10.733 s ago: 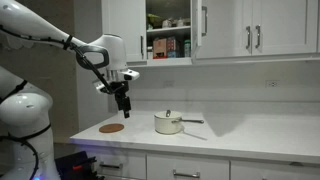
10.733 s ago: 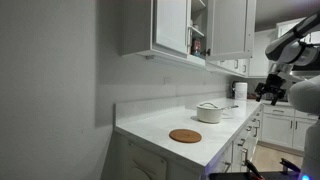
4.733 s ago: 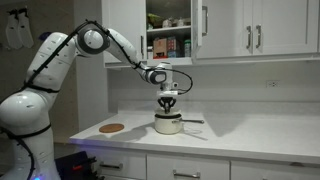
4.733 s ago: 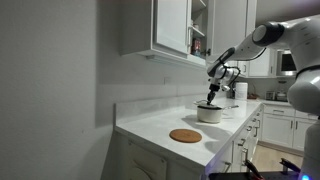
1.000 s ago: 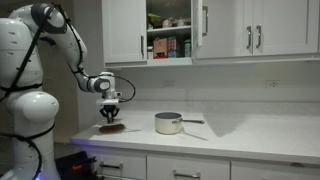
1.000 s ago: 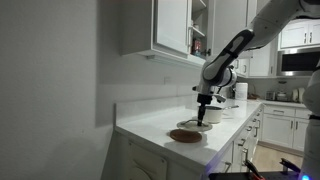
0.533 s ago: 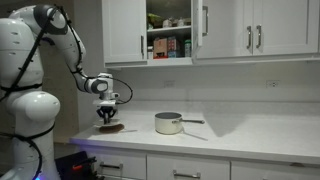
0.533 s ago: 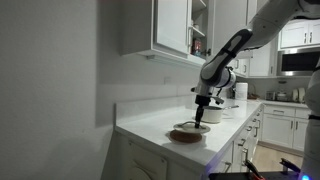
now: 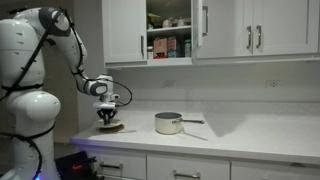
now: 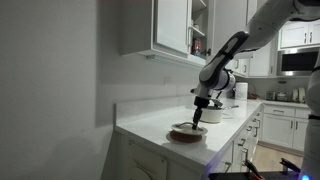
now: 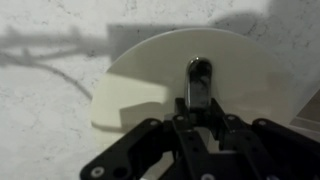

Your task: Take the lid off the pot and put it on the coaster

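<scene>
Lower now, the lid (image 11: 150, 80) at the coaster (image 10: 186, 138); downward hand (image 10: 197, 119) tight around its knob (image 11: 200, 70).

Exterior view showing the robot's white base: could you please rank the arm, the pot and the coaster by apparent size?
1. Arm, by far.
2. Pot, counting its handle.
3. Coaster, partly hidden by the lid.

lid (image 11: 140, 85) cream | pot (image 9: 168, 125) cream-white | coaster (image 10: 186, 140) reddish-brown | counter (image 11: 45, 135) white, speckled

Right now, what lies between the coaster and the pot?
Nothing: in an exterior view, only bare white countertop separates the coaster from the pot. The claw grips the lid at the coaster.
</scene>
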You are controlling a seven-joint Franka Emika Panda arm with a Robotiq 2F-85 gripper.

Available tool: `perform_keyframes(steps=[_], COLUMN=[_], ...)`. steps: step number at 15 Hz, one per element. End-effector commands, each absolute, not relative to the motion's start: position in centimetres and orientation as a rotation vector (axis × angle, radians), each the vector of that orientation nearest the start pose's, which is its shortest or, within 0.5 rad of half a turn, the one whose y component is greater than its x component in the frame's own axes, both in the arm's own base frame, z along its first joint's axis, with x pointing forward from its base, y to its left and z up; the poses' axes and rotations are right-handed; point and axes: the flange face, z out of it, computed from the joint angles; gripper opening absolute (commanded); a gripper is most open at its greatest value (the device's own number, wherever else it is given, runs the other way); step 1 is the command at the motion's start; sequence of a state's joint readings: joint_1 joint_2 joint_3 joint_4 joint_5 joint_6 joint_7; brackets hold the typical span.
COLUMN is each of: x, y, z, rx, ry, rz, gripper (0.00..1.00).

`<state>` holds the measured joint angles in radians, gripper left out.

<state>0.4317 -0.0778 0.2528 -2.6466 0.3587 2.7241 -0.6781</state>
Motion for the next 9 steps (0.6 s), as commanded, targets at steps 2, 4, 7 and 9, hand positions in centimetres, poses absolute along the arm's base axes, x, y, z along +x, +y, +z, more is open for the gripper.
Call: perform_keyframes(steps=[2, 4, 7, 9], x=[35.03, 35.11, 35.21, 35.22], y=[26.51, 26.39, 26.46, 26.63], z=[28.12, 27.71, 27.50, 27.58], rx=[-2.562, -2.564, -2.570, -2.568], ry=[-1.489, -1.493, -1.488, -1.491], rz=[-0.318, -0.319, -0.340, -0.360], gripper=[0.06, 0.06, 0.58, 0.72])
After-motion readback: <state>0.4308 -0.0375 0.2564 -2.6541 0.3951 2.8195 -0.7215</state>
